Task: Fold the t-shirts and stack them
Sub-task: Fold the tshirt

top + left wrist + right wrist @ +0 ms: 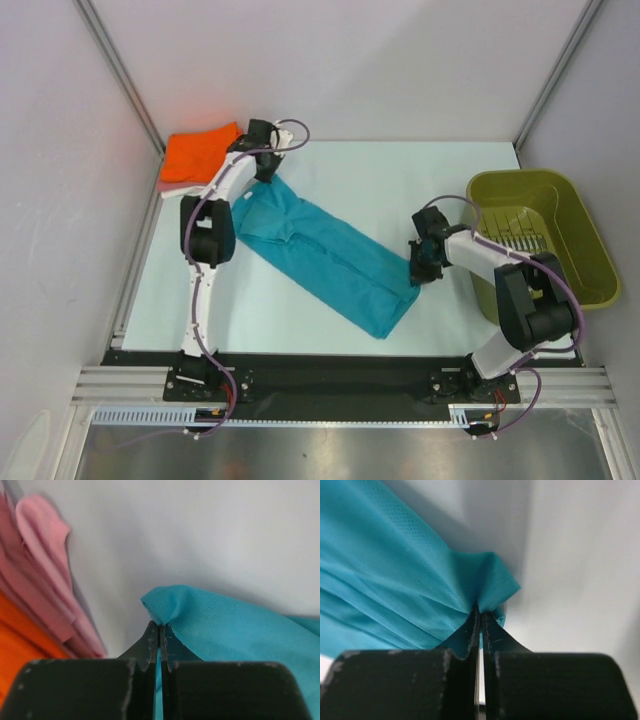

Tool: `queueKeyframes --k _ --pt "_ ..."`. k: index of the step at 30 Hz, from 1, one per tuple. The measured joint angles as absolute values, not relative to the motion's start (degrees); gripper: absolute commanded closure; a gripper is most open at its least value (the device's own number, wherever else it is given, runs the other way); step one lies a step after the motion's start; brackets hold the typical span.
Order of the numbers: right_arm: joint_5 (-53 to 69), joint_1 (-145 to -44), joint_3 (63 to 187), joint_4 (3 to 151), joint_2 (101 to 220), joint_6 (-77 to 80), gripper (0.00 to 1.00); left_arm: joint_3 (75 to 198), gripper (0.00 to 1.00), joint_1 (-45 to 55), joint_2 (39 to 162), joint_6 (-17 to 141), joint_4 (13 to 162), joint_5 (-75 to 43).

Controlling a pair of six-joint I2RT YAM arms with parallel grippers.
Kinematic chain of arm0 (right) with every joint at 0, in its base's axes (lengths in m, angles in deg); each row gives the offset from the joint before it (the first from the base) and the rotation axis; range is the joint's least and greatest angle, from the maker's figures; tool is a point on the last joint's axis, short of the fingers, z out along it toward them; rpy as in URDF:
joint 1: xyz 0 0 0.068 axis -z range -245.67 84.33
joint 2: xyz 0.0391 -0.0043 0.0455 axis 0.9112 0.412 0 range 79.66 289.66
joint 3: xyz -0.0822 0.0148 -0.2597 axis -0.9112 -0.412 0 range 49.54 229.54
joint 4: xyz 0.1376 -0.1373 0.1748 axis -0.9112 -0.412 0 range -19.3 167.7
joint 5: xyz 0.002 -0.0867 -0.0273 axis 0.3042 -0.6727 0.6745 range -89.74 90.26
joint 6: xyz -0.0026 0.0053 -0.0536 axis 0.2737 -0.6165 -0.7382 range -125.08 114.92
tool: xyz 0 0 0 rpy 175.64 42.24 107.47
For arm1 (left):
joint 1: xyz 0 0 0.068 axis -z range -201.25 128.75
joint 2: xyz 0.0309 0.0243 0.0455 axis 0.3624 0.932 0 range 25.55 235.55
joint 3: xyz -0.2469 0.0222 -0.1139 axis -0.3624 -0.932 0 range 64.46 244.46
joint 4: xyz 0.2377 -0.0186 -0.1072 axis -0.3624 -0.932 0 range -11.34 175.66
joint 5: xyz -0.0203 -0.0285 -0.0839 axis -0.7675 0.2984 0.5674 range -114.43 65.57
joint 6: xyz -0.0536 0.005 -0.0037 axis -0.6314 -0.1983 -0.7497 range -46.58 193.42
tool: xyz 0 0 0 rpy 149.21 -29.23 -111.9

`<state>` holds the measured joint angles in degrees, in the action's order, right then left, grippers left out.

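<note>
A teal t-shirt [325, 255] lies as a long folded strip running diagonally across the white table, from far left to near right. My left gripper [266, 168] is shut on its far-left corner [165, 611], with cloth pinched between the fingertips. At the strip's right end, my right gripper [418, 268] is shut on another corner [492, 587]. A folded orange t-shirt [197, 150] tops a pile at the far left, with a pink t-shirt [47, 580] under it.
An olive-green plastic basket [545, 235] stands at the table's right edge, close behind the right arm. Grey walls enclose the table on the left, back and right. The shirt pile lies just left of my left gripper.
</note>
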<state>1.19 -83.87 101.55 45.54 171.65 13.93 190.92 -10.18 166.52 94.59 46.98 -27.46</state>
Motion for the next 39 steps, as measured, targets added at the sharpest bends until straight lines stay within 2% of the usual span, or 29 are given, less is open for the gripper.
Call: queueKeyframes --k 10,12,13,14,16,17,19,20,22,23,28,31,32,35,39 --pt "6.68 -95.76 89.25 42.37 159.26 26.30 1.00 193.63 1.00 -3.47 172.09 98.42 51.35 -30.41" --pt "7.84 -96.80 88.61 41.54 158.71 27.76 0.95 193.63 0.96 -2.59 172.27 98.94 52.69 -30.24" --pt "8.40 -97.26 88.28 41.23 158.45 28.70 0.90 193.63 0.91 -2.13 172.40 99.14 53.36 -30.24" --pt "8.97 -97.85 87.85 41.04 158.10 29.56 0.72 193.65 0.74 -1.80 172.57 99.40 54.06 -30.24" --pt "10.04 -98.51 87.21 40.16 157.33 31.02 0.59 193.65 0.54 -1.06 172.72 99.95 54.72 -30.35" --pt "10.33 -98.55 87.17 39.27 156.83 31.33 0.51 193.69 0.36 -0.80 172.75 100.08 55.24 -30.78" --pt "9.63 -98.05 87.41 36.38 155.48 31.46 0.45 194.06 0.24 -0.58 172.72 99.97 56.42 -31.81" --pt "9.28 -97.31 87.87 34.46 154.62 31.35 0.43 194.11 0.15 -0.60 172.53 99.64 57.08 -31.90" --pt "8.03 -95.45 89.79 30.81 152.96 30.85 0.42 194.11 0.09 -0.60 172.20 99.47 57.34 -32.66" --pt "7.73 -94.25 91.34 29.45 152.07 30.54 0.42 194.11 0.01 -0.65 171.83 99.40 57.34 -33.12" --pt "5.69 -91.62 98.58 27.07 150.99 27.70 0.41 194.11 0.00 -0.76 166.71 99.42 55.07 -32.99" --pt "5.65 -90.53 99.15 27.27 151.13 26.08 0.44 192.91 0.11 -0.73 159.65 99.31 51.05 -29.45" --pt "5.67 -89.90 99.06 27.38 151.26 25.67 0.45 191.75 0.19 -0.60 156.68 99.38 49.74 -27.53" --pt "5.85 -87.78 98.12 29.15 151.45 24.49 0.47 180.67 0.24 0.91 141.99 101.08 45.98 -20.25" --pt "7.53 -86.77 95.54 32.58 151.83 23.37 0.48 157.28 0.21 9.43 119.37 108.89 43.70 -12.66"
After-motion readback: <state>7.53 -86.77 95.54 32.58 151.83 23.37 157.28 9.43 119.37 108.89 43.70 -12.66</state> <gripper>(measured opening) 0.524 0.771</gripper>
